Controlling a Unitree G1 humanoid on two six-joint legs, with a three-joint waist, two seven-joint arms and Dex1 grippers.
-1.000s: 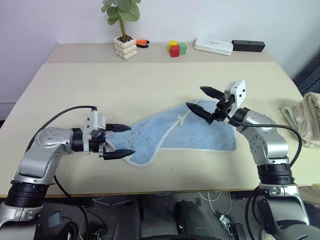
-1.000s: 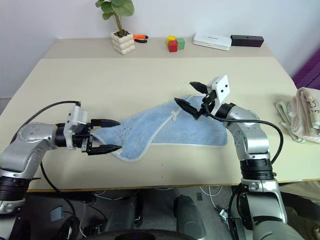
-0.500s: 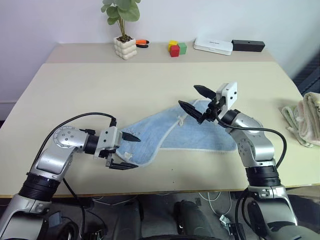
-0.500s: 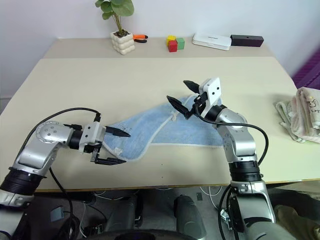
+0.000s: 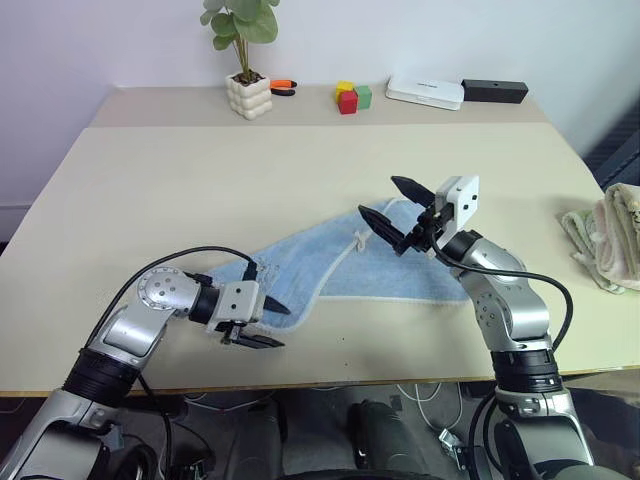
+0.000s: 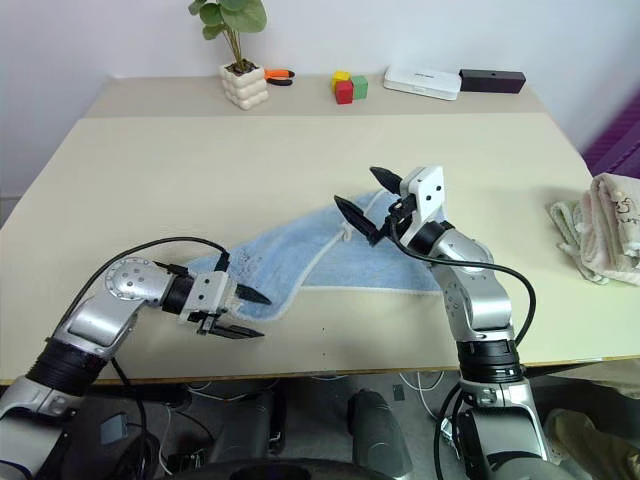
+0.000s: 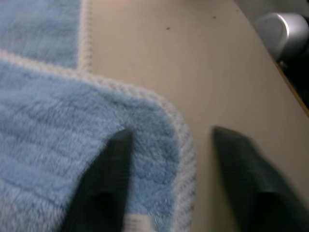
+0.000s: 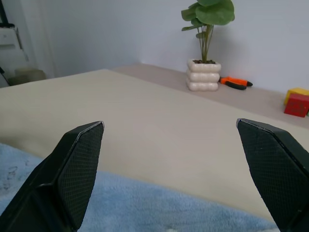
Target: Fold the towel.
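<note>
The left end effector (image 5: 262, 325) reaches low over the near corner of the towel (image 5: 340, 268), one finger (image 7: 104, 186) pressed on the cloth and the other on the bare surface (image 5: 200, 180) just past the hem; its fingers stand apart, gripping nothing yet. The right end effector (image 5: 400, 214) hangs spread wide above the towel's far edge, empty. The surface is beige, against a pale wall. The light blue towel lies rumpled near the front, edged in white.
</note>
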